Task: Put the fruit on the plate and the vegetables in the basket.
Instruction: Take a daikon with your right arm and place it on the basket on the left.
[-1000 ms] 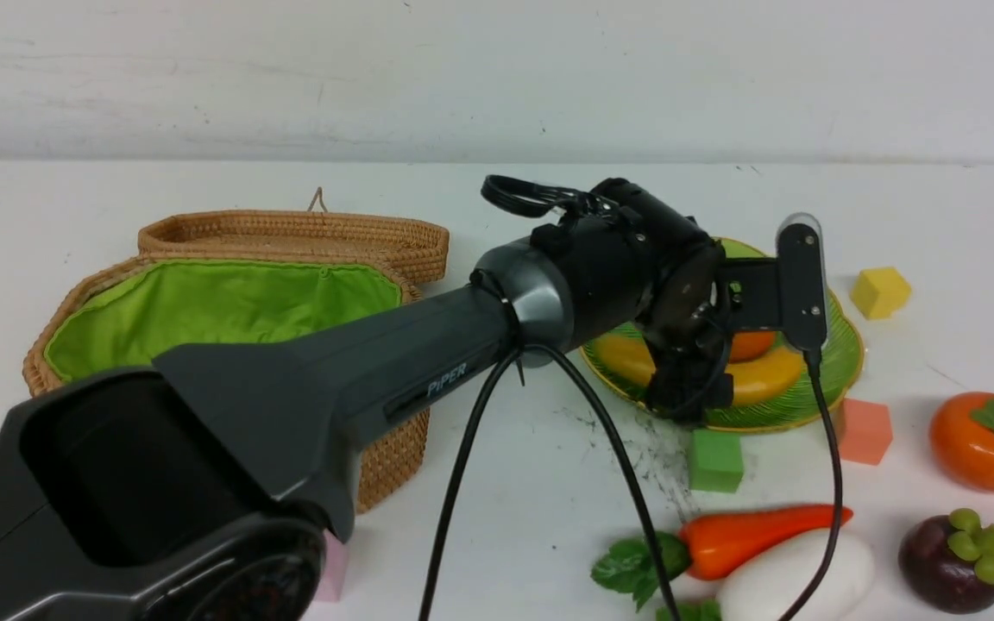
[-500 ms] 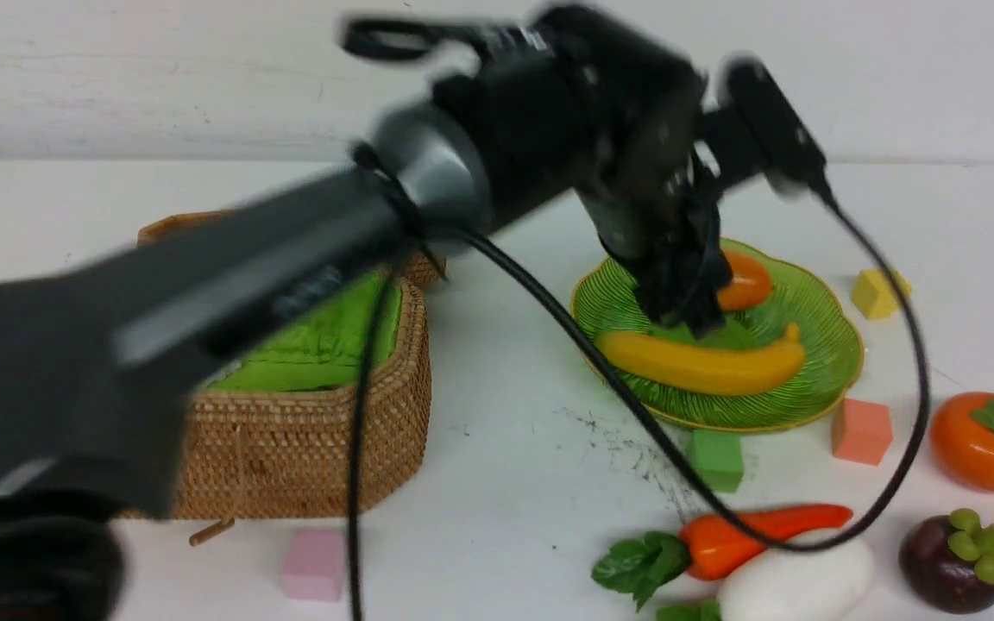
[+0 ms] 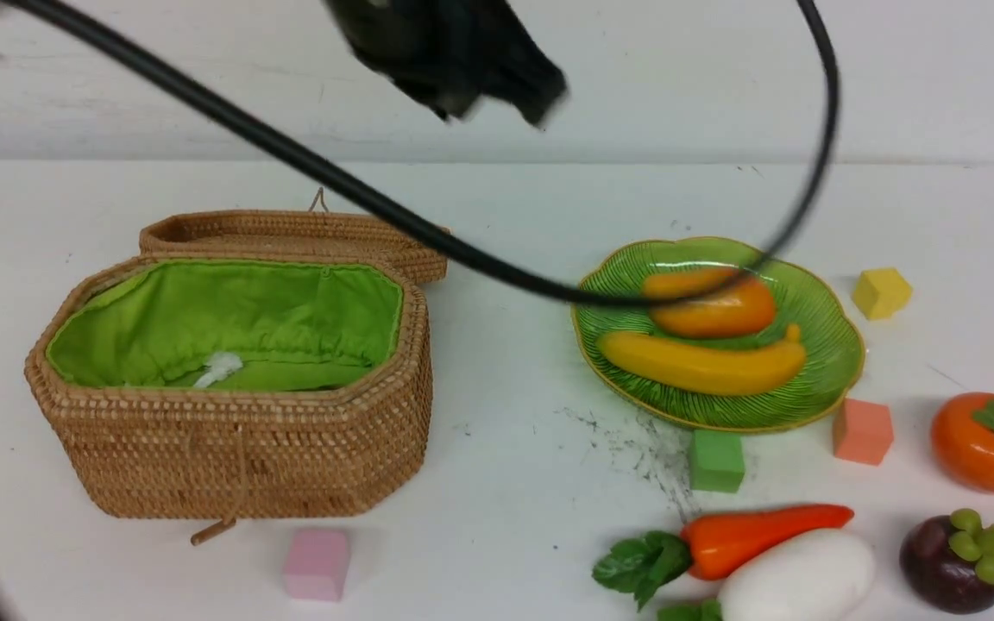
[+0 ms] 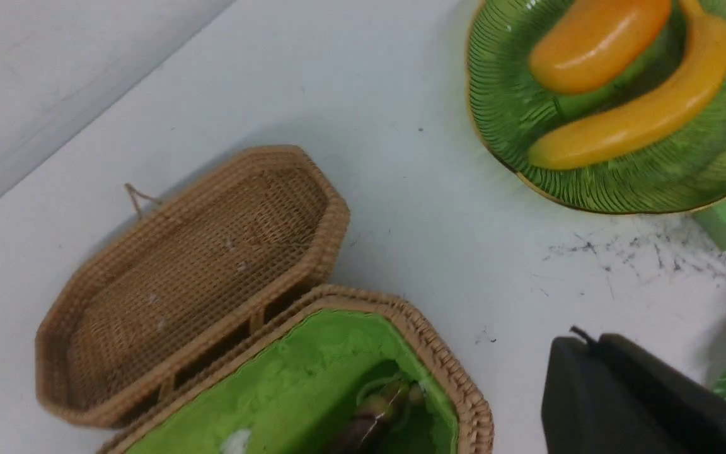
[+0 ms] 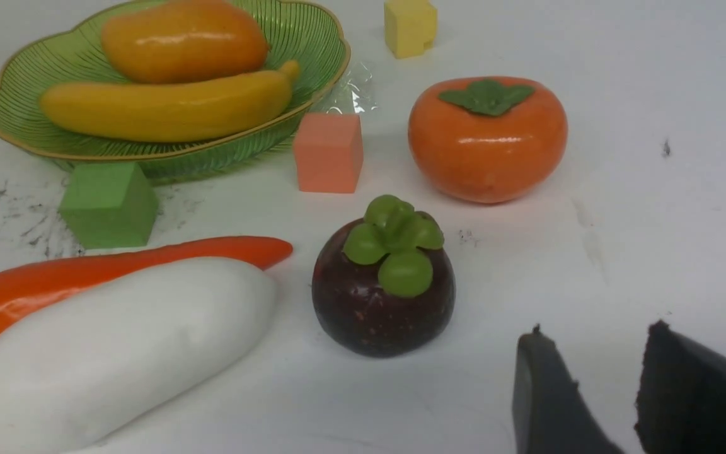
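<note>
The left tool point(image 4: 583, 353), jaws together and empty, has swung up to the frame's top, leaving the mango point(image 3: 711, 304) beside the banana point(image 3: 704, 362) on the plate point(image 3: 816, 310), centre right. Persimmon point(image 3: 989, 440), mangosteen point(image 3: 953, 561), carrot point(image 3: 764, 533) and radish point(image 3: 795, 586) wait lower right. The right tool point(image 5: 596, 334) stands apart, empty.

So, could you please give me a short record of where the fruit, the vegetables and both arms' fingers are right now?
on plate: mango and banana lie on the plate
fruit on table: persimmon, mangosteen
vegetables on table: carrot and white radish, side by side
basket: open, lid laid back, neither vegetable inside
left fingers: shut, holding nothing, raised above the table
right fingers: apart, holding nothing, near the mangosteen
</note>
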Robot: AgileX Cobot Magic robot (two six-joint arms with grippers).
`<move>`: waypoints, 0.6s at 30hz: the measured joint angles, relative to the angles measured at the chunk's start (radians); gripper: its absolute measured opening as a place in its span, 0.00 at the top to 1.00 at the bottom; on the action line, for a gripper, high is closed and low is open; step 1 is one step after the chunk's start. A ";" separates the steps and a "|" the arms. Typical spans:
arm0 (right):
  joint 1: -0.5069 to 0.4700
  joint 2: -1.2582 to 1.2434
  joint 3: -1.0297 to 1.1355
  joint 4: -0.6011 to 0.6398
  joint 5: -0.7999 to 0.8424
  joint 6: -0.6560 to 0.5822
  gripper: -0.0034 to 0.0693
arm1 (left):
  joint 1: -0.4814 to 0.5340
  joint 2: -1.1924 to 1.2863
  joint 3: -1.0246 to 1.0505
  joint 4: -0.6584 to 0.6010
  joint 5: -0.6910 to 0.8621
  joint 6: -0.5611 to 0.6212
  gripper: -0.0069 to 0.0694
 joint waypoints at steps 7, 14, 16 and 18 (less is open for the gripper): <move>0.000 0.000 0.000 0.000 0.000 0.000 0.62 | 0.095 -0.310 0.237 -0.110 0.000 -0.105 0.93; 0.000 0.000 0.000 0.000 0.000 0.000 0.62 | 0.128 -0.680 0.689 -0.181 0.000 -0.239 0.93; 0.000 0.000 0.000 0.000 0.000 0.000 0.62 | 0.129 -0.773 0.818 -0.216 0.000 -0.280 0.93; 0.000 0.000 0.000 0.000 0.000 0.000 0.62 | 0.131 -0.875 0.945 -0.267 0.000 -0.319 0.93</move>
